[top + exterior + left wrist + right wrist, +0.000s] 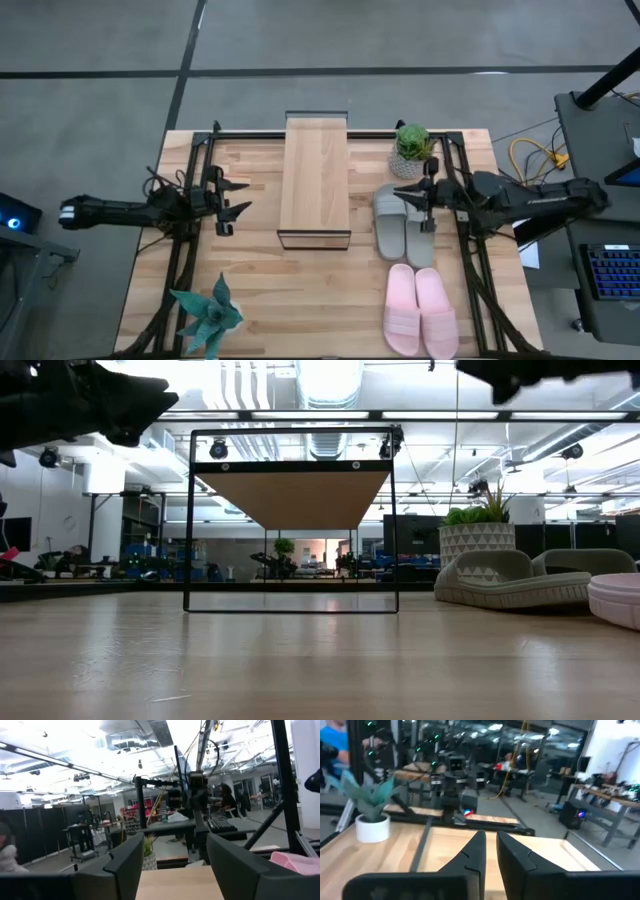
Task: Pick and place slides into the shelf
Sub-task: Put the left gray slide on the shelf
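Observation:
The shelf (315, 180), a light wood plank on a thin black frame, stands on its frame at the table's middle (290, 520). A grey pair of slides (403, 228) lies side by side on the table just right of it. A pale pink pair (420, 312) lies nearer the front edge. My right gripper (402, 199) hovers over the grey pair's far ends, its fingers (491, 845) only a narrow slit apart and holding nothing. My left gripper (245, 196) hangs left of the shelf, open and empty (177, 870).
A green potted plant (412, 150) stands at the far right, behind the grey slides. A teal plant in a white pot (208, 315) stands at the near left corner. Black frame rails run along both table sides. Bare wood lies in front of the shelf.

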You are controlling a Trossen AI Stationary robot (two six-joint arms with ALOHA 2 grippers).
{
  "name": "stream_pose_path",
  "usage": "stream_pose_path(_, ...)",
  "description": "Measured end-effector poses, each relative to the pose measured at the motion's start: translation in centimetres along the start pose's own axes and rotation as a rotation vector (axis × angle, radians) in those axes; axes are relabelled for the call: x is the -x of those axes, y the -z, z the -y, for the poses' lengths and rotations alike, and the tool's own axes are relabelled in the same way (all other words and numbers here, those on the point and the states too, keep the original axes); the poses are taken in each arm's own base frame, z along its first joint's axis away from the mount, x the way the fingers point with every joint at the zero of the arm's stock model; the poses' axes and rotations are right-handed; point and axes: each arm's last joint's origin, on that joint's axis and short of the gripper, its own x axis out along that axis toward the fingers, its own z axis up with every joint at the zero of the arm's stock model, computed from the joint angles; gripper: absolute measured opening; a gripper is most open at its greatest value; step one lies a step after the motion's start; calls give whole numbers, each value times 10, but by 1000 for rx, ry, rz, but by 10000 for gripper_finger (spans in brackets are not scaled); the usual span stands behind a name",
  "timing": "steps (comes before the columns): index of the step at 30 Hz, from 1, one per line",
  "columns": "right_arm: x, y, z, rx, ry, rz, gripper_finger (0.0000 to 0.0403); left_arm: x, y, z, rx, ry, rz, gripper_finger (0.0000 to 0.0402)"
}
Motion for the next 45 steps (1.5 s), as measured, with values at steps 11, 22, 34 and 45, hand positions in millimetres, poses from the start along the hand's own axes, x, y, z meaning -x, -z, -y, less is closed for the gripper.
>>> stream_pose_path(11,-65,-31,-8,35,-127,-364,145,-2,3,1,-3,4,-25,203)
stream_pose_path(22,-97,-6,-25,156,31,-959,243,-2,3,1,-1,4,-25,203)
stream_pose_path(34,-69,40,-61,244,87,-1082,212,-3,6,2,-2,10,-54,203)
stream_pose_path(45,-59,90,-63,241,213,-1111,210,-5,9,3,-8,16,-81,203)
